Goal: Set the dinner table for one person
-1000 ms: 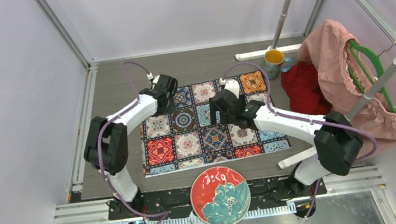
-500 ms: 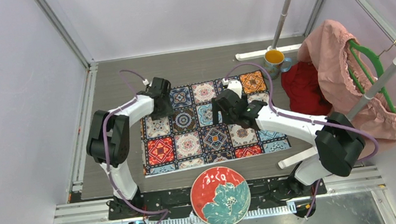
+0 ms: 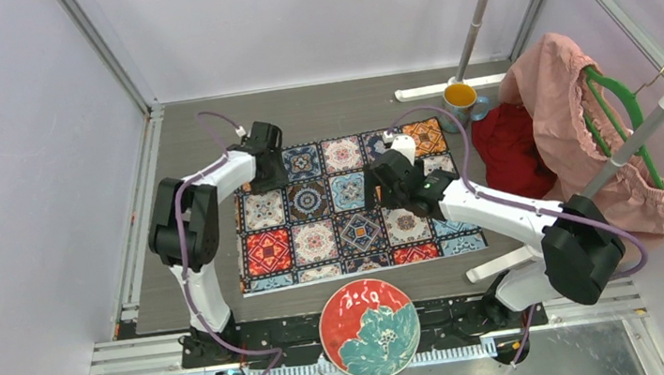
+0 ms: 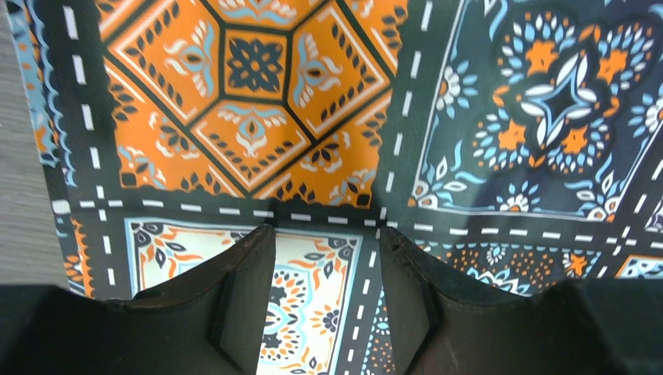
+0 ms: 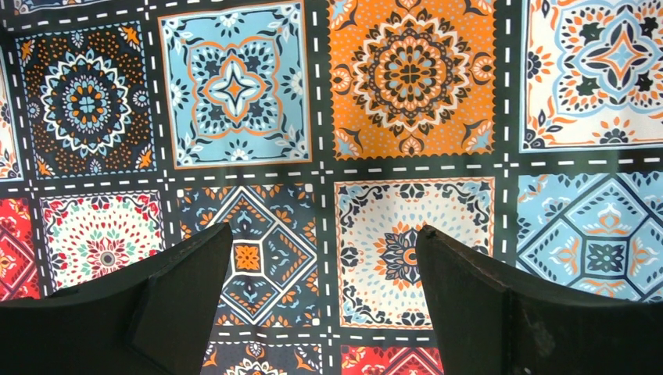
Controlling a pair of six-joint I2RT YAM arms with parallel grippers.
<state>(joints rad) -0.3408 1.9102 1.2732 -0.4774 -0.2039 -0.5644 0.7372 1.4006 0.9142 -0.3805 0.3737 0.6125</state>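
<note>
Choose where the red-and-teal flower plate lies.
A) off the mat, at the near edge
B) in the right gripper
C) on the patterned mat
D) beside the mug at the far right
A: the top view shows the flower plate lying nearer than the front edge of the patterned mat, apart from it and far from the mug.

You had 1 tile-patterned mat (image 3: 315,241) lying flat; 1 red-and-teal flower plate (image 3: 369,328) sat apart, off its near edge. Far right: 1 mug (image 3: 461,102) beside red cloth (image 3: 505,149), pink garment (image 3: 565,114) over green hanger (image 3: 595,80).
</note>
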